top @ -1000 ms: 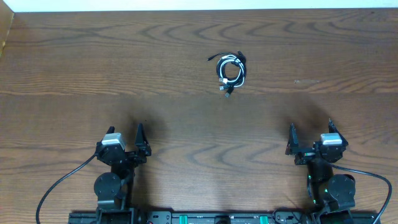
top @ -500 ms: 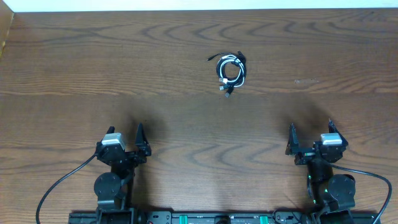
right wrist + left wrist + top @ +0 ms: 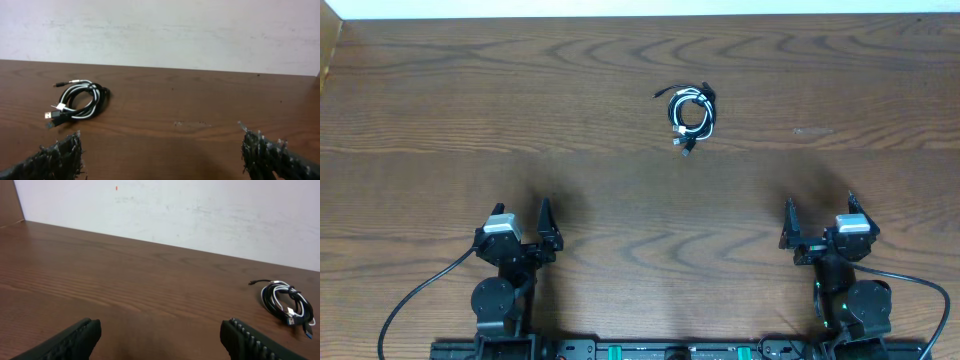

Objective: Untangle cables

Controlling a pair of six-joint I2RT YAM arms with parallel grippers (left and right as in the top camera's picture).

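Overhead view shows you the cables (image 3: 691, 113) as 1 small coiled bundle, a black cord and a white cord looped together. They lie on the wooden table (image 3: 440, 100) toward the far side, slightly right of centre. 1 plug end sticks out at the far left of the coil and another points toward the near side. Both arms sit at the near edge, well apart from the coil. Your left gripper (image 3: 522, 215) is released, its 2 jaws spread with nothing between them. Your right gripper (image 3: 820, 212) is also spread wide and empty. In the left wrist view the cables (image 3: 287, 302) lie ahead at the right edge of the frame, and the dark fingers (image 3: 75, 339) stand apart over bare wood. In the right wrist view the cables (image 3: 80, 100) lie ahead on the left, white strands among the black loops, and the ridged pads (image 3: 270, 152) frame bare table. A pale wall (image 3: 200, 210) rises behind the far edge. A thicker black wire (image 3: 410, 300) curves out from the left arm's wrist.
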